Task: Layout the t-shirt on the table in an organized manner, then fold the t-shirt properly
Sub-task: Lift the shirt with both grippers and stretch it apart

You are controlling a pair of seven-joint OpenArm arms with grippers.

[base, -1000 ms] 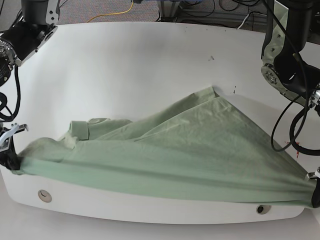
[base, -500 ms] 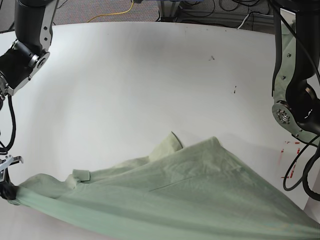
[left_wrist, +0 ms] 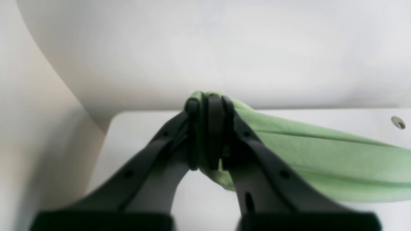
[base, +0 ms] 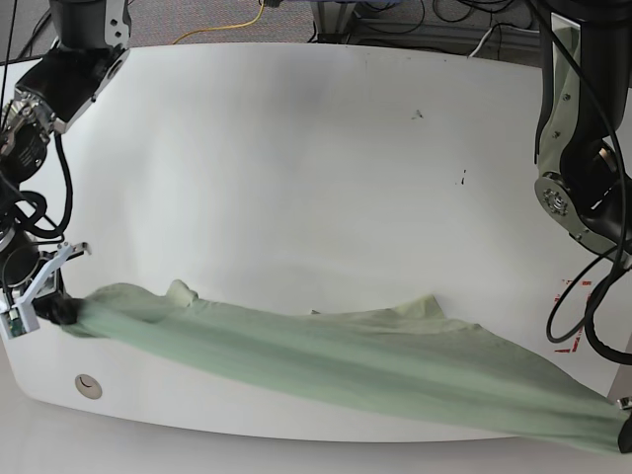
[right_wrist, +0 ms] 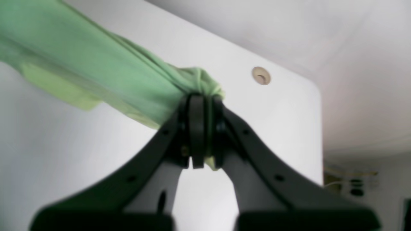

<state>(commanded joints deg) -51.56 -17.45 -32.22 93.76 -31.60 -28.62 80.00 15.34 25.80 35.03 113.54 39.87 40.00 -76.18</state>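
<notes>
The pale green t-shirt (base: 336,357) hangs stretched in a long band across the near side of the white table (base: 296,168). My right gripper (base: 61,311) sits at the base view's left, shut on one bunched end of the t-shirt (right_wrist: 135,83); its jaws (right_wrist: 200,134) pinch the fabric between them. At the lower right corner my left gripper (base: 622,430) is shut on the other end. In the left wrist view the t-shirt (left_wrist: 321,157) trails off to the right from that gripper (left_wrist: 208,134).
A round grommet hole (base: 89,386) lies near the table's front left corner, below the stretched cloth; another hole (left_wrist: 398,122) shows in the left wrist view. Red markings (base: 571,316) sit at the table's right edge. Cables hang from both arms.
The shirt has been pulled toward the table's near edge and drawn taut into a narrow band. The broad fabric that covered the table's middle is gone from there. Both grippers kept their hold.
</notes>
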